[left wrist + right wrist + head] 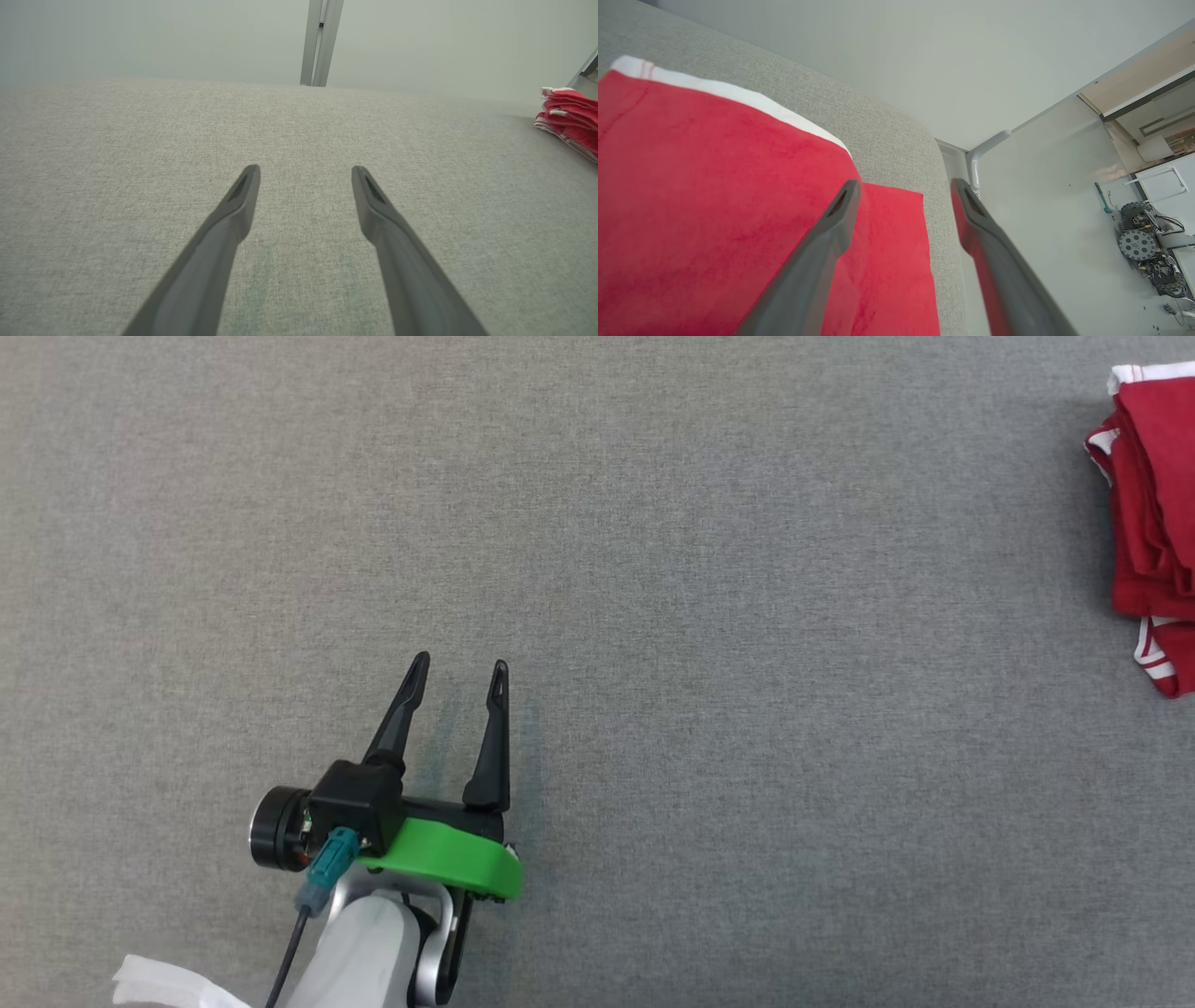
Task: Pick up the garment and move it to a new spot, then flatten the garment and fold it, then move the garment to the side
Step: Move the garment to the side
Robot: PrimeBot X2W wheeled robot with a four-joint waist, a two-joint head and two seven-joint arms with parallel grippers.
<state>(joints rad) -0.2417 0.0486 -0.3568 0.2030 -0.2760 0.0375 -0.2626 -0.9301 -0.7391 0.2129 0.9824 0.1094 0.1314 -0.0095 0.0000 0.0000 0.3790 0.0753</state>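
Observation:
The red garment [1153, 513] with white trim lies folded in a stack at the far right edge of the grey table [653, 569]. From the left wrist it appears as a small red pile [567, 119] off to the right. My left gripper [462, 665] hovers open over bare cloth at the lower left, far from the garment, its fingers [238, 205] spread with nothing between them. My right gripper [903, 186] stands open just above the garment [705, 200], close to the table's edge; nothing is held between its fingers [838, 212].
The table's edge [943, 224] drops off right beside the garment, with pale floor beyond. A wheeled machine [1146, 242] stands on that floor. A metal post [322, 42] rises behind the table's far edge. A white strap [168, 985] shows by my left forearm.

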